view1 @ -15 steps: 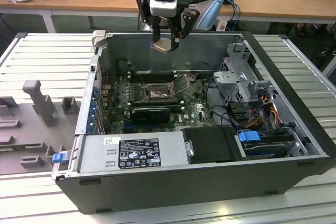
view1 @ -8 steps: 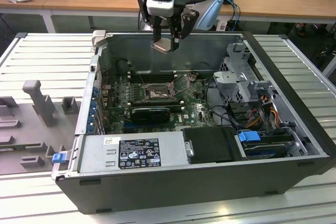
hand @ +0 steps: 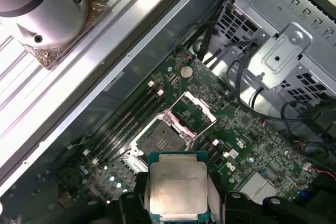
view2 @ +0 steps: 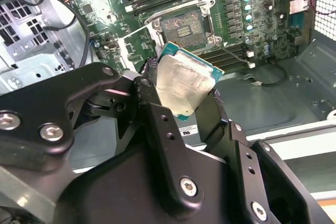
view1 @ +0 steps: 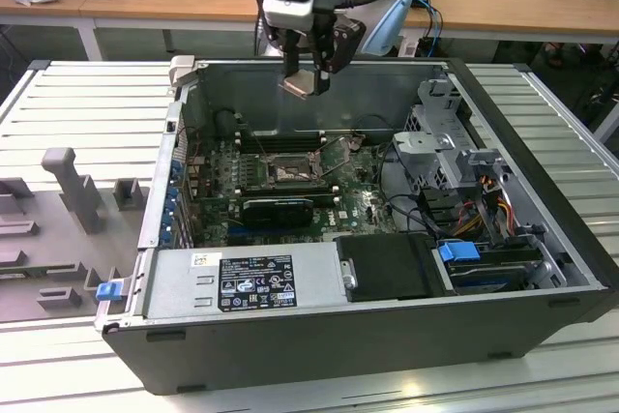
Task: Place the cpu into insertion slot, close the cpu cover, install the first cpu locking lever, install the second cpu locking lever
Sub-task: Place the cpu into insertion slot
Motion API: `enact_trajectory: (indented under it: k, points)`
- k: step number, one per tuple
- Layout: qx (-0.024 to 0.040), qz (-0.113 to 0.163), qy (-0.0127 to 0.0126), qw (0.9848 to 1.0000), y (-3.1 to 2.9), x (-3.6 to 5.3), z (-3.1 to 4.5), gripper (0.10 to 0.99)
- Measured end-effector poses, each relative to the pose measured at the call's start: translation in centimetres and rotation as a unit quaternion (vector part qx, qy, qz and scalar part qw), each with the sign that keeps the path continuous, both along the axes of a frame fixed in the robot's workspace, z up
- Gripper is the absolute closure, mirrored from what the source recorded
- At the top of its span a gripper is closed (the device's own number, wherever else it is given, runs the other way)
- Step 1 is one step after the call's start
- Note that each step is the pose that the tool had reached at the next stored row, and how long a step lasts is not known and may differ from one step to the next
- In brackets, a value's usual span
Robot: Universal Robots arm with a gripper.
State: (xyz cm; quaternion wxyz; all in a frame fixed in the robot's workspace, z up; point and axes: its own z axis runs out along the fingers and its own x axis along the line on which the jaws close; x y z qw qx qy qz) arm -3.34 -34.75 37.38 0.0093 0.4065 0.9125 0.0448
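Note:
My gripper [view1: 306, 79] hangs above the back wall of the open computer case, shut on the cpu [view1: 300, 84], a pale silvery square chip. In both wrist views the cpu [view2: 185, 82] [hand: 177, 192] sits clamped by its edges between the black fingers [view2: 152, 98]. The insertion slot [view1: 290, 173] [view2: 181, 27] [hand: 160, 140] lies below on the green motherboard, its dark centre bare. The cpu cover [hand: 201, 103] stands tilted up beside the slot. A thin lever rod [view2: 231, 53] sticks out next to the socket.
The case walls ring the motherboard. A long black card [view1: 280, 208] lies just in front of the socket, and a labelled power supply [view1: 256, 282] fills the near side. A drive cage with cables [view1: 455, 142] stands on the exterior view's right. Grey fixtures [view1: 68, 191] sit outside the case.

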Motion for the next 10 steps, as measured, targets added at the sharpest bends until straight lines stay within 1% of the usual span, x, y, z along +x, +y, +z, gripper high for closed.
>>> enact_trajectory:
  k: [5, 7, 10]
  points:
    - [0.0000, -0.022, 0.0000, 0.9998, 0.00, 0.00, 0.00, 0.557]
    - [0.0000, -0.036, 0.0000, 0.9994, 0.00, 0.00, 0.00, 0.557]
    - [0.0000, -0.048, 0.0000, 0.9988, 0.00, 0.00, -0.01, 0.557]
